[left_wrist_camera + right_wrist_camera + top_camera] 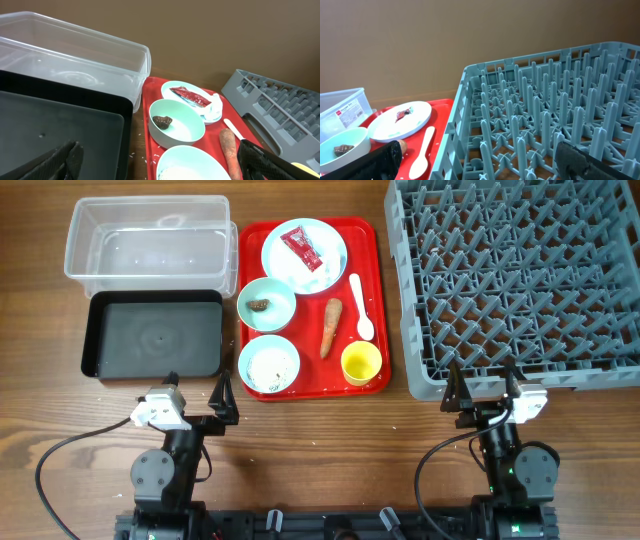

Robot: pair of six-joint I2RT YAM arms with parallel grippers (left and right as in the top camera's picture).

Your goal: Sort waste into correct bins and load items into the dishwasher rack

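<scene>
**Waste and dishes, nothing yet sorted.** The packet lay on the plate, with tissue at the plate's near edge. The lump sat in the far bowl and the rice in the near bowl. The carrot lay loose between the bowls and the spoon, and the cup stood just beside the spoon's broad end.

All of these rested on the red tray. It stood between the bins on the left (tub behind, black tray just in front) and the rack on the right. Neither bin nor the rack held anything.

The left gripper hung over the table near the black tray's front edge, and the right gripper hung at the rack's front edge. Both had their fingers spread wide and held nothing.

**Suggested handling.**
- Waste should probably go first, taken by the left arm, which was nearer.
- The carrot would suit a grasp across its middle, jaws square to its length, lifted clear of the red tray's rim before crossing to a bin.
- The flat packet called for a pinch at a raised edge.
- Rice and lump were better tipped out with their bowls than picked out.
- Only emptied dishes should go to the rack.
- Which bin suited which waste could not be told.
</scene>
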